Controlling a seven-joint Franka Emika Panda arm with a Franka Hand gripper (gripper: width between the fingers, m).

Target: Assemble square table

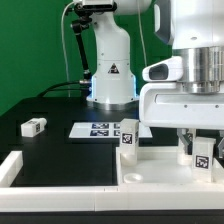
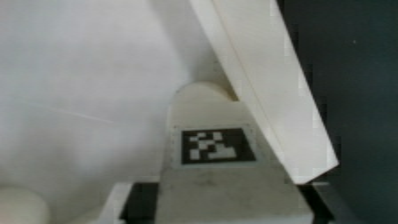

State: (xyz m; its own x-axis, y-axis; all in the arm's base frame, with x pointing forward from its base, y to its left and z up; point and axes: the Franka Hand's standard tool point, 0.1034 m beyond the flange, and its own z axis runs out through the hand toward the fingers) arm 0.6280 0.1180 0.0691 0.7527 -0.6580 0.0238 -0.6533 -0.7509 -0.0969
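White tabletop point(image 1: 165, 172), white black-and-white-tagged leg point(image 2: 210, 172), black table point(image 1: 60, 155), green backdrop point(image 1: 30, 50).

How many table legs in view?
4 legs: one lying at the exterior view's left, one upright beside the marker board, one upright behind the gripper's left finger, one in the end effector. More may be hidden.

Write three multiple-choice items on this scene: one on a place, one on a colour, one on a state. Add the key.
1. The marker board lies: A on the black table; B on a shelf; C on the floor.
2. The backdrop is: A red; B green; C white.
3. The leg at the exterior view's left: A hangs in air; B lies on its side; C stands on end.
Key: A, black surface surrounds it; B, green shows behind the arm; B, it rests lengthwise.
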